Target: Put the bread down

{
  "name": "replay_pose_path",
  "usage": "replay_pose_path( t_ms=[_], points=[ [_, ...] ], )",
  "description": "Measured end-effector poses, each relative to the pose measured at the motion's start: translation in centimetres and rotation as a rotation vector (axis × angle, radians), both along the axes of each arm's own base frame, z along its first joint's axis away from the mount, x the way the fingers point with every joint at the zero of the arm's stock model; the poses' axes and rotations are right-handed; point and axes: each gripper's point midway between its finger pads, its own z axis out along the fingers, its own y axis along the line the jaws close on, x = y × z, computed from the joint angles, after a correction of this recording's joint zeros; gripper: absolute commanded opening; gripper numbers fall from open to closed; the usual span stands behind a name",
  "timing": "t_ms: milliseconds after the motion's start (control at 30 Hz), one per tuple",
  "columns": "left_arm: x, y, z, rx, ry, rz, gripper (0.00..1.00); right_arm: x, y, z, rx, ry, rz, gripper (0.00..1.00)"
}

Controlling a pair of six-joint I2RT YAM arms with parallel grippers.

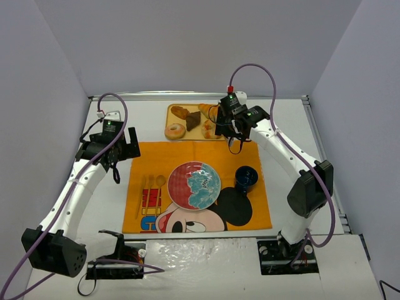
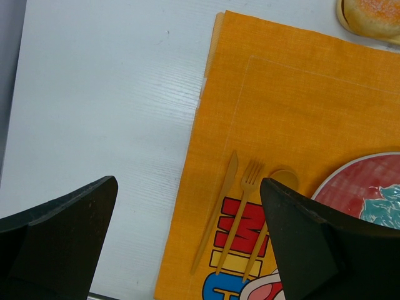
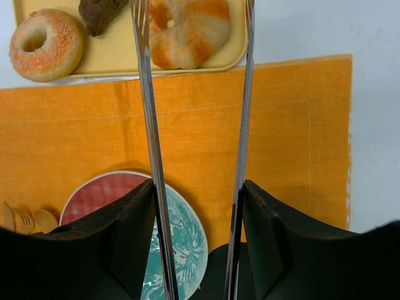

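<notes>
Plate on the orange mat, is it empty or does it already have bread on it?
Empty. In the top view the plate shows only its red and teal pattern; the doughnut and roll lie on the yellow tray.

I counted one tray (image 3: 119, 53) at twelve o'clock. It carried one doughnut (image 1: 175, 130), one dark wedge (image 1: 193, 120), one round roll (image 1: 209, 129), one brown bun (image 1: 180, 112) and one croissant (image 1: 205, 110), five altogether. I saw one orange mat (image 1: 250, 156), one plate (image 1: 194, 185), one blue cup (image 1: 245, 177) at its three o'clock, one knife (image 2: 215, 212), one fork (image 2: 240, 212), one spoon (image 2: 284, 177), and one pair of tongs (image 3: 150, 112).
</notes>
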Motion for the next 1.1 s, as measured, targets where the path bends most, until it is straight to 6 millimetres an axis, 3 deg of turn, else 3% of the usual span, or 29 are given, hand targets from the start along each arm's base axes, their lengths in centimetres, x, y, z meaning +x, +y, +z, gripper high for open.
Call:
replay_pose_path(
  t_ms=[400,867,1100],
  points=[
    [-0.3,0.2,0.3,0.002,-0.008,0.003,0.97,-0.6,1.3,-1.0,-0.014,0.018,0.023,0.52],
    [-0.5,0.2,0.4,0.005,-0.006,0.005,0.97,-0.3,1.1,-6.3,-0.090,0.115,0.006,0.52],
    [-0.6,0.3,0.4,0.005,-0.005,0.005,0.97,-0.1,1.3,-6.7,-0.091,0.116,0.006,0.50]
  ],
)
